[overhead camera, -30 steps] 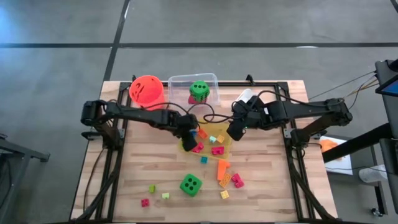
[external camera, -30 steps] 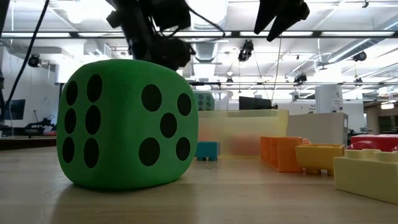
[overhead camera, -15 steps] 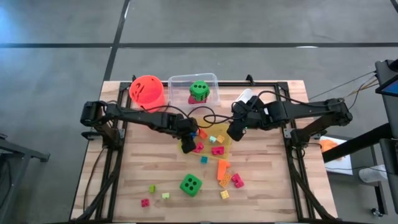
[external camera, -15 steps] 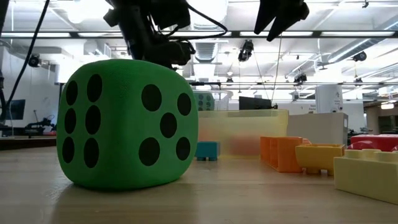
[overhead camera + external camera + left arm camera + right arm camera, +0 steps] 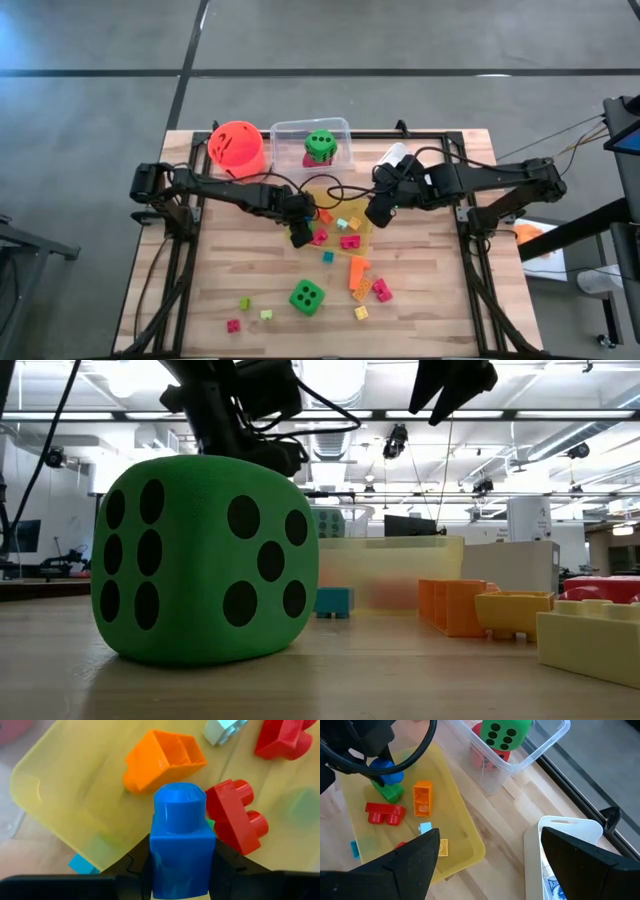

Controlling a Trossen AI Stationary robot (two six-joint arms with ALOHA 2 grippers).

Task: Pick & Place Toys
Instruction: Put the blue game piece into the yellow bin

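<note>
pale wooden slats make up the table top (image 5: 420, 300), which stands on a grey floor; from table height a bright workshop with ceiling lights shows behind it. at the table's far edge sit an orange plastic bucket (image 5: 236, 143) and a clear plastic tray (image 5: 345, 130) holding a green dotted die (image 5: 320, 145). nearer the middle lies a shallow yellow translucent tray (image 5: 460, 820) with several small plastic blocks in it: an orange hollow block (image 5: 162, 757), a red two-stud block (image 5: 235, 815), a small pale blue block (image 5: 425, 827).

the left gripper (image 5: 300, 228) hangs over the near left part of the yellow tray, its jaws closed on a blue one-stud plastic block (image 5: 179, 842), which sits upright between the fingers (image 5: 135, 865) above the tray floor. the right gripper (image 5: 378, 212) hovers at the yellow tray's right side, its jaws spread wide and holding nothing.

on the near part of the table stands a second, larger green die with black dots (image 5: 205, 558), with loose blocks around it: an orange long block (image 5: 357, 270), pink blocks (image 5: 381, 290), a teal block (image 5: 333, 601), yellow blocks (image 5: 515, 613) and small pieces near the left front.
</note>
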